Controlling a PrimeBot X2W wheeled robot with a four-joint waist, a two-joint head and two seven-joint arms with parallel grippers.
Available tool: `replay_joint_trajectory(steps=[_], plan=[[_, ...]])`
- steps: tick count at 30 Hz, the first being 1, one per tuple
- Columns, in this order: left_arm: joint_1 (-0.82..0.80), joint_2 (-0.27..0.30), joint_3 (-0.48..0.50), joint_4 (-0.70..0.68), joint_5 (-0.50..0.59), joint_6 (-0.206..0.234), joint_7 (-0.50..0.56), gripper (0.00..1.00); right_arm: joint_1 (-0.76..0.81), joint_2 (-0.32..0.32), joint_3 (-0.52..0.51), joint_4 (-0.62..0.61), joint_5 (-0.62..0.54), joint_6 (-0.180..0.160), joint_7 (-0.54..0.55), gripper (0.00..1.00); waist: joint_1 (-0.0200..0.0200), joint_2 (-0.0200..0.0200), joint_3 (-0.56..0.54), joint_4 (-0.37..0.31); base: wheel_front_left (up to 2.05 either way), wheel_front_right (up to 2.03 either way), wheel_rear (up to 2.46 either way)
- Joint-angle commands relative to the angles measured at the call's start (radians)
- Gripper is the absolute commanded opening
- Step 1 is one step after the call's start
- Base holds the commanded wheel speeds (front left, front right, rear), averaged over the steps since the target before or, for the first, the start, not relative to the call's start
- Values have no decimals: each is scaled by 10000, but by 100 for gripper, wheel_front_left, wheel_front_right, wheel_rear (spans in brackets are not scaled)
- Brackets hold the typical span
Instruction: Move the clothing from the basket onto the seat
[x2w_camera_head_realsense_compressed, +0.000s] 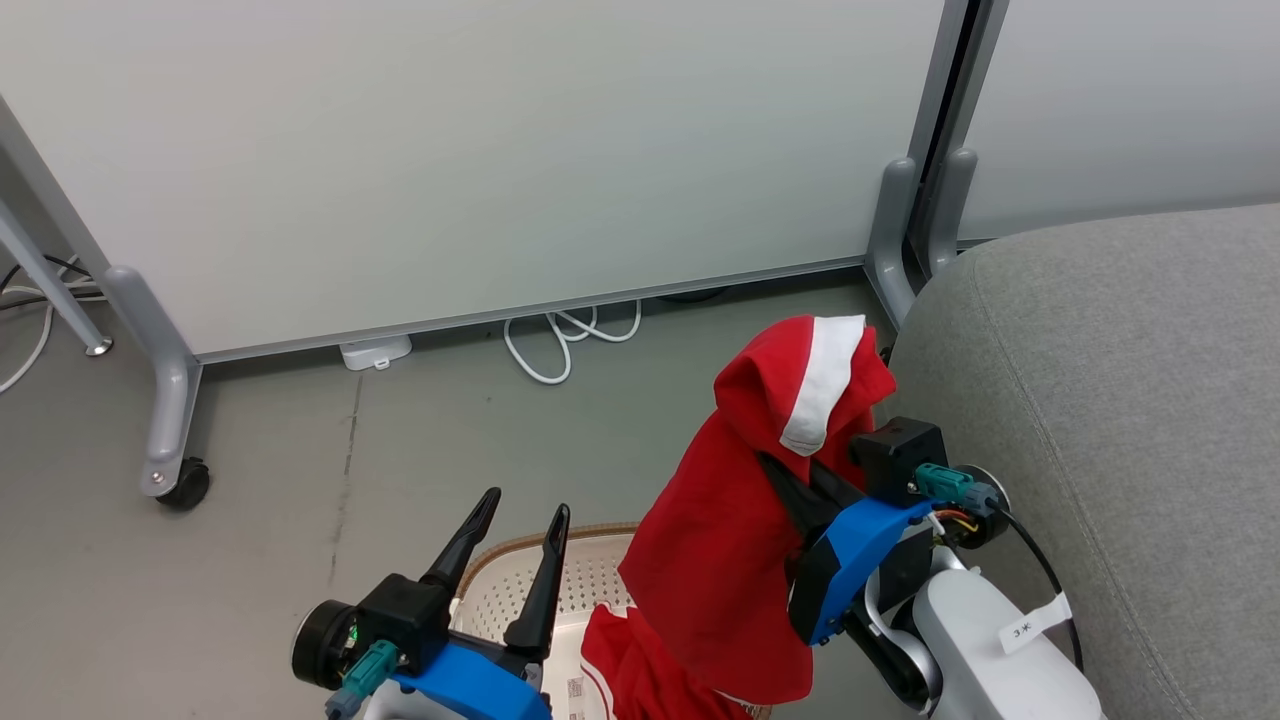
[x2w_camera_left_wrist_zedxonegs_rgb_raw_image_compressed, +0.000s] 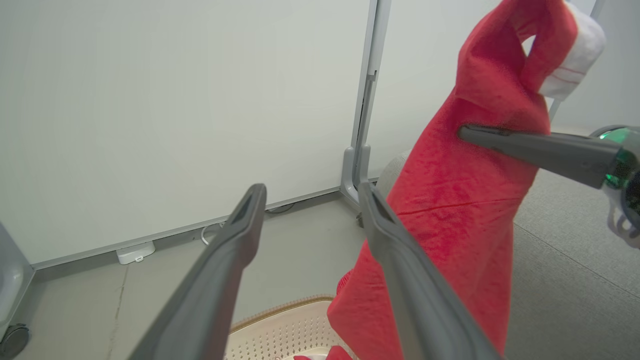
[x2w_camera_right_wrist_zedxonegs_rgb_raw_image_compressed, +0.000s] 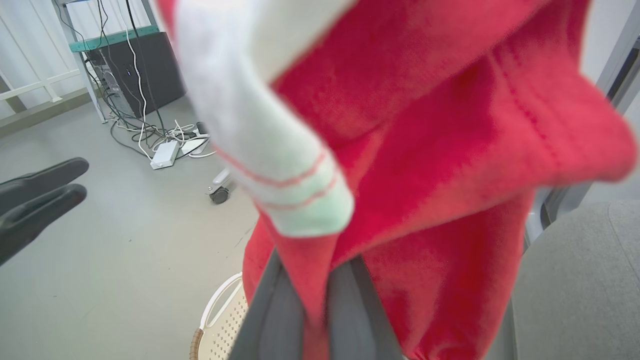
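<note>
My right fingers (x2w_camera_head_realsense_compressed: 787, 487) pinch the clothing (x2w_camera_head_realsense_compressed: 710, 560) near the seat (x2w_camera_head_realsense_compressed: 1120, 400); my left fingers (x2w_camera_head_realsense_compressed: 549, 570), spread, hover over the basket (x2w_camera_head_realsense_compressed: 590, 580); partition (x2w_camera_head_realsense_compressed: 500, 150) ahead.

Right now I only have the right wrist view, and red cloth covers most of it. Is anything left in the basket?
Observer: Yes. The head view shows more red clothing lying in the basket, beside the garment that your right gripper holds up.
Operator: Is the left gripper holding any of it?
Observer: No. The left gripper is above the basket's left side, its fingers apart with nothing between them.
Operator: Which way is the seat?
Observer: The seat lies to the robot's right of the garment, close beside the right gripper.
</note>
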Motion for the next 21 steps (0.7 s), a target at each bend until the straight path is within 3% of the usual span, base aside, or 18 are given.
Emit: replay_joint_trajectory(steps=[1,11,21], plan=[[52,-1,27,-41,10,-67,-27,100,102,-29,-28,-72,-13,3,28,0,0,0,9,-9,0,0,0],[75,5,-24,-76,-63,-42,-27,100,194,-5,-52,-247,-51,3,116,0,0,0,47,-351,0,0,0],[-64,6,-19,-165,-79,-43,-27,100,76,-13,-55,-312,-6,1,172,0,0,0,269,-1405,0,0,0]])
